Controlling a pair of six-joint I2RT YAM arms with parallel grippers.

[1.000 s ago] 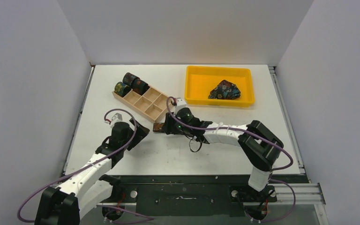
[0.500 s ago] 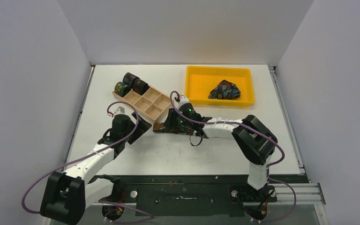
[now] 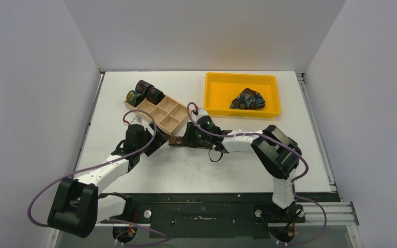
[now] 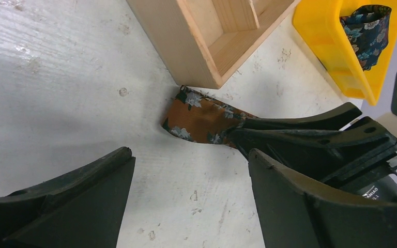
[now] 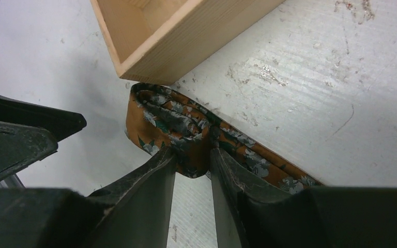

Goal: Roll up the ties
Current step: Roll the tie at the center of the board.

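Observation:
A brown-rust tie with pale flowers (image 5: 170,119) lies on the white table against the near corner of the wooden box (image 5: 186,36). Its end is folded into a loose loop. My right gripper (image 5: 192,155) is shut on a fold of that loop. In the top view this tie (image 3: 176,140) pokes out left of the right gripper (image 3: 186,139). My left gripper (image 4: 190,155) stands open just short of the tie's end (image 4: 202,118), with bare table between its fingers. Three rolled ties (image 3: 144,93) sit at the box's far-left end. A blue floral tie (image 3: 248,99) lies bunched in the yellow tray (image 3: 217,101).
The wooden compartment box (image 3: 163,116) runs diagonally just behind both grippers, its corner touching the tie. The yellow tray (image 4: 336,46) stands at the back right. The right arm's fingers (image 4: 310,129) lie close beside my left gripper's right finger. A purple cable loops near the right wrist.
The left arm has reached forward and right, bringing its open gripper up to the tie's end. The right gripper has narrowed on the tie's fold and shifted slightly toward the box.

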